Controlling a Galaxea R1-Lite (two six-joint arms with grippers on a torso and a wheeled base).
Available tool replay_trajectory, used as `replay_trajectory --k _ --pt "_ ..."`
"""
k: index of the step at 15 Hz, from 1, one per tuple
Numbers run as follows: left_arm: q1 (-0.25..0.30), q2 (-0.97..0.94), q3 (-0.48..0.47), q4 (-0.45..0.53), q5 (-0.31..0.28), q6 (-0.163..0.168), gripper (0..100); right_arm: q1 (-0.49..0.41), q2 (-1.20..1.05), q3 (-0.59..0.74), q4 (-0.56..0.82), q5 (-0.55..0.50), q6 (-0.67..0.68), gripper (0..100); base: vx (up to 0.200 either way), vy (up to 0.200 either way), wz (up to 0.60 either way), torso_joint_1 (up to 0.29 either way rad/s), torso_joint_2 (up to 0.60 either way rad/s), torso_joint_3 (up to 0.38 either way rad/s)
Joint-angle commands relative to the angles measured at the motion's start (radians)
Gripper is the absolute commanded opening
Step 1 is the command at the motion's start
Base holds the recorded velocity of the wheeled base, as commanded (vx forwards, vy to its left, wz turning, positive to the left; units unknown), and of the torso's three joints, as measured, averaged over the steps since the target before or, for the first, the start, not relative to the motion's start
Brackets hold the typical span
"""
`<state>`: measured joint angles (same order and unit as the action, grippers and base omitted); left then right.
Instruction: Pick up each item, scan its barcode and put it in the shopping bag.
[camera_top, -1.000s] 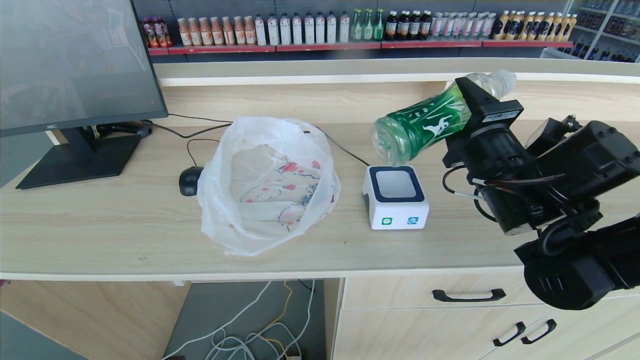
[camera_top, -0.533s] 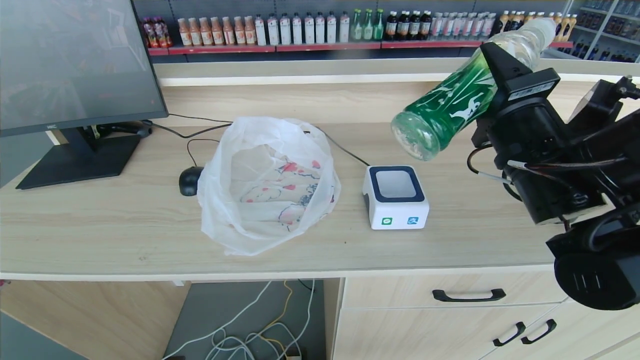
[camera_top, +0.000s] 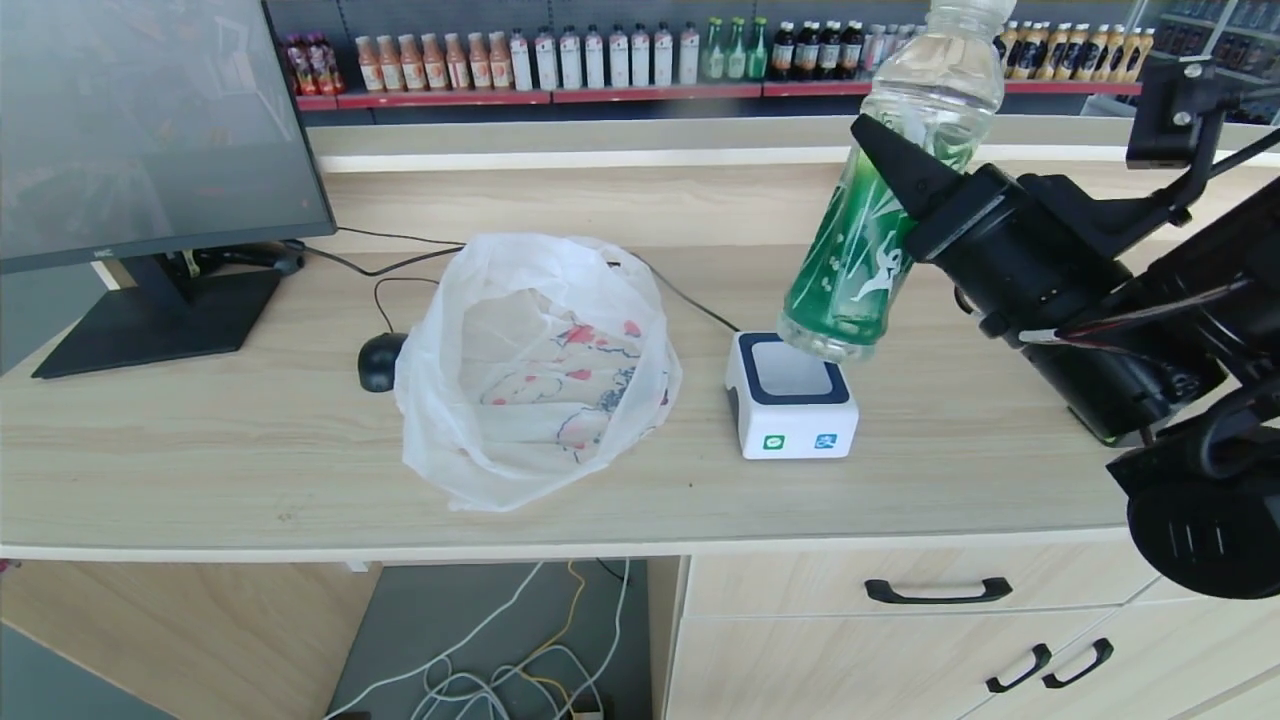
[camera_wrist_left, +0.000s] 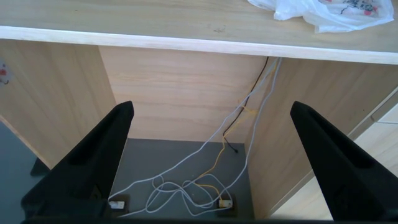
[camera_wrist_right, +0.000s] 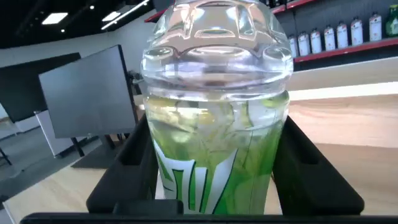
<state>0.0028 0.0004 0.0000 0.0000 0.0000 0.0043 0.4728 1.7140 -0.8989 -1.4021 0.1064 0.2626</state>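
Green bottle (camera_top: 858, 262) | clamped in right tool (camera_top: 903, 165) | above scanner (camera_top: 796, 420)

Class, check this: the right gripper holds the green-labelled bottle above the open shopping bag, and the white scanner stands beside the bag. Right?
Not quite. The head view shows the right gripper holding the green-labelled bottle above the white scanner, not the shopping bag; the scanner does stand beside the bag.
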Motion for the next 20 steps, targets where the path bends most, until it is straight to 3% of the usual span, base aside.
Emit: replay_trajectory --k 1,5,7,13,20 --pt "0.0 0.0 0.0 0.0 0.0 0.0 100 0.01 -0.065 -0.075 0.092 0.012 -0.094 0 0.0 0.0 0.0 0.0 0.0 0.0" --pt "0.0 0.0 0.0 0.0 0.0 0.0 100 0.086 -0.191 -0.097 0.301 -0.014 -0.266 0 0.0 0.0 0.0 0.0 0.0 0.0" --pt "0.0 0.0 0.0 -0.002 0.0 0.002 100 0.086 -0.191 -0.089 0.301 -0.047 -0.325 0 0.0 0.0 0.0 0.0 0.0 0.0" --pt "0.0 0.0 0.0 0.0 0.0 0.002 100 0.138 -0.18 -0.009 0.236 -0.353 -0.436 0 0.0 0.0 0.0 0.0 0.0 0.0" --pt "0.0 0.0 0.0 0.0 0.0 0.0 100 0.172 -0.205 0.17 0.14 -0.363 -0.464 0 0.0 0.0 0.0 0.0 0.0 0.0"
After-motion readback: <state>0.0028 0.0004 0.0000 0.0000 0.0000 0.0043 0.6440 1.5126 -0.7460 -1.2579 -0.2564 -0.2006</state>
